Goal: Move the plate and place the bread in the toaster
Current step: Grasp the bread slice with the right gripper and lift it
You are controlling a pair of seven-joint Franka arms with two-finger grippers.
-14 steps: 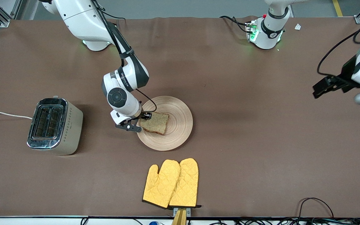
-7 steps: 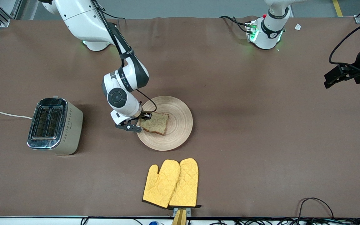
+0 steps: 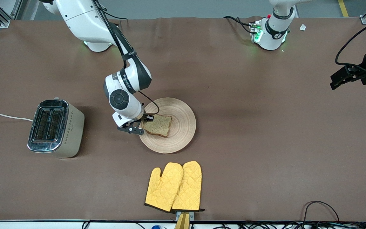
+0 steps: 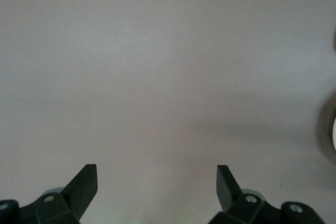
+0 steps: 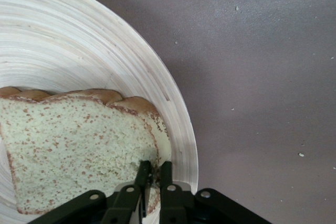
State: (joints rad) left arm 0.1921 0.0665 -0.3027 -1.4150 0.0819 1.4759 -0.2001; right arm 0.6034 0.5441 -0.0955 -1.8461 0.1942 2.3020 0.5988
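Right gripper pinching your squarish brown wholegrain bread slice by its edge, on the round light-wood plate, cream two-slot toaster at the plate's nine o'clock, left gripper spread, waiting above bare tabletop.

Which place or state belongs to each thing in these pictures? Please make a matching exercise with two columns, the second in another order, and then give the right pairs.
Things:
1. bread
2. toaster
3. oven mitts
4. left hand

Places or states:
A. yellow, lying nearer to the front camera than the plate
B. open, over bare table at the left arm's end
C. on the plate, its edge pinched by the right hand
D. standing toward the right arm's end of the table, both slots empty

Pairs: 1-C, 2-D, 3-A, 4-B
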